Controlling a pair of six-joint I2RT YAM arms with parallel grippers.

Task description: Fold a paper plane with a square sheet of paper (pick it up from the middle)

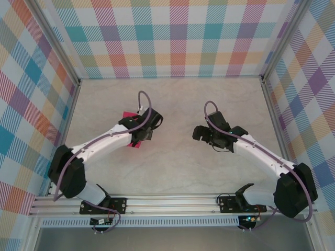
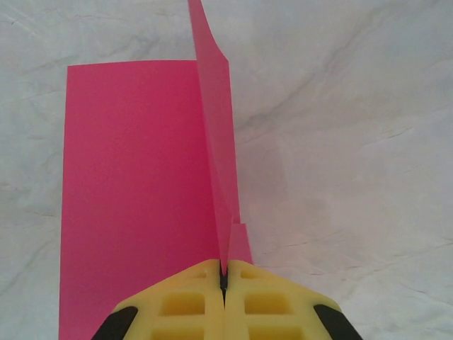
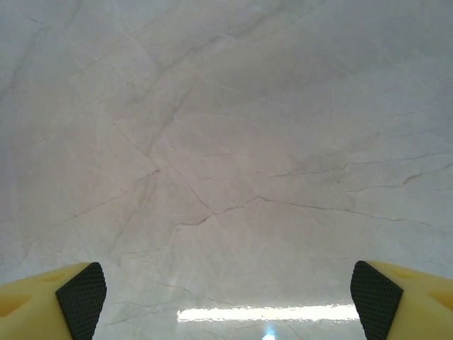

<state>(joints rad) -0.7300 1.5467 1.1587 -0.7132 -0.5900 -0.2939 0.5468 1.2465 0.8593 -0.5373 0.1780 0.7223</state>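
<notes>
Top external view: pale marble bench (image 1: 172,99) boxed in by plaid walls (image 1: 172,36). The left arm (image 1: 104,144) reaches toward bench centre-left. The right arm (image 1: 261,157) is angled inward, well apart from the paper.

Square sheet of paper (image 2: 134,184): magenta-pink, on the bench under the left arm's wrist. In the left wrist view its left part lies flat. A ridge is pulled up along the line of the pinch, with the part to the right of it standing nearly edge-on to the camera.

Left gripper (image 2: 223,287): yellow fingers pressed together, clamped on that raised ridge.
Right gripper (image 3: 226,290): fingers spread wide, holding nothing, bare marble below.

Step (judgement): pick-up from the middle, forming the first centre fold. No nose or wings are formed, so the task is at an early stage.
Next move calls for bringing the raised half over squarely onto the flat half with edges aligned. The free gripper would likely have to pin or press the crease.

Unclear: top view shows only small pink slivers beside the wrist. Near edge of the sheet is cut off behind the fingers, and the ridge's top runs out of frame. Cannot tell whether the pinch sits exactly on the centre line.
</notes>
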